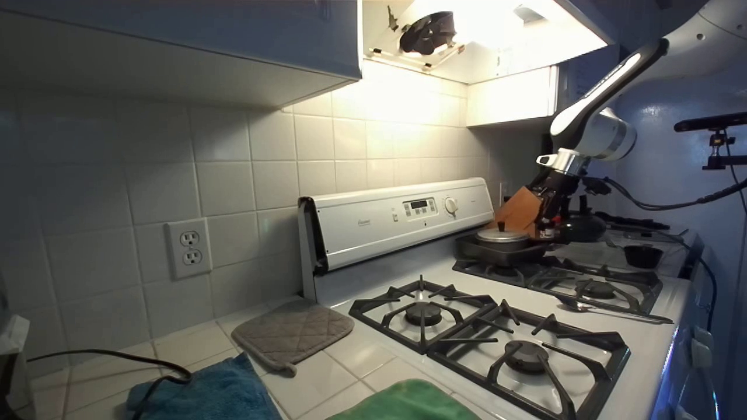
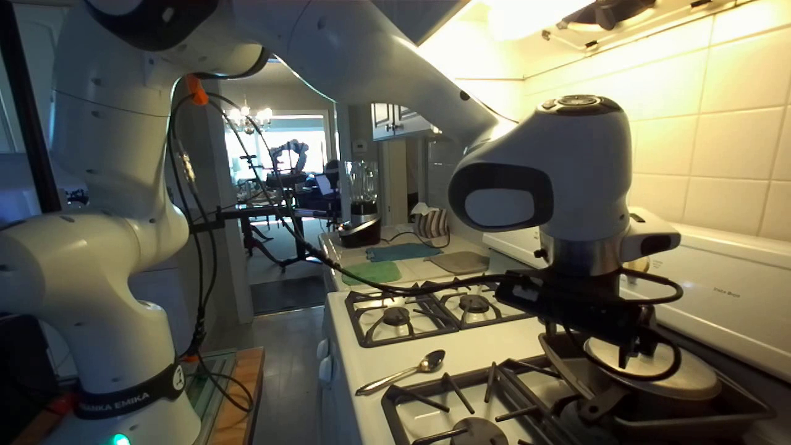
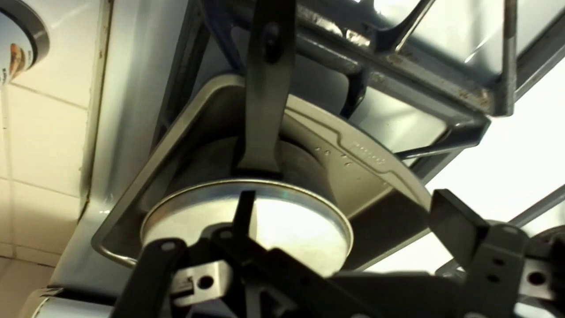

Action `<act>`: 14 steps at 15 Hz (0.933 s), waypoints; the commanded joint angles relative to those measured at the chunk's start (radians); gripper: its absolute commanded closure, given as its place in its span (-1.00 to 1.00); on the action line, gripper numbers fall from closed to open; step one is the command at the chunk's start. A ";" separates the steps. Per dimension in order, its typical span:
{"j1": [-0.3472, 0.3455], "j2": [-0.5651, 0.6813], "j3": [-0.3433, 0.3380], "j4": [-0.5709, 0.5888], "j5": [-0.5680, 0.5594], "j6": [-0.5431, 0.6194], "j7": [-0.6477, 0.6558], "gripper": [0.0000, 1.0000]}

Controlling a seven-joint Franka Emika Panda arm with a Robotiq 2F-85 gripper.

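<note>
My gripper (image 3: pixel 351 221) stands open, its two black fingers (image 3: pixel 459 223) wide apart with nothing held between them. Below it in the wrist view is a dark pot with a shiny metal lid (image 3: pixel 304 225) and a long handle (image 3: pixel 267 101). One finger overlaps the lid in that picture; whether it touches cannot be told. The pot sits inside a rectangular grey baking pan (image 3: pixel 371 150) on the stove. In an exterior view the gripper (image 2: pixel 636 352) hangs over the lid (image 2: pixel 686 374). From across the stove, a dark knob (image 1: pixel 501 225) shows on the lid.
A metal spoon (image 2: pixel 401 372) lies on the stovetop between burner grates (image 1: pixel 528 356). Behind the pot stand a wooden knife block (image 1: pixel 516 210) and a black cup (image 1: pixel 643 255). A grey pot holder (image 1: pixel 295 332), blue towel (image 1: pixel 216 391) and green cloth (image 1: pixel 408 402) lie on the tiled counter.
</note>
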 commanded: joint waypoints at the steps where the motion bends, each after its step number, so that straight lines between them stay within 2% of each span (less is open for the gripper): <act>1: 0.016 -0.039 -0.007 -0.052 -0.089 -0.038 -0.082 -1.00; 7: 0.039 -0.041 0.004 -0.114 -0.130 0.029 -0.237 -1.00; 14: 0.033 -0.034 0.025 -0.164 -0.076 0.119 -0.364 -1.00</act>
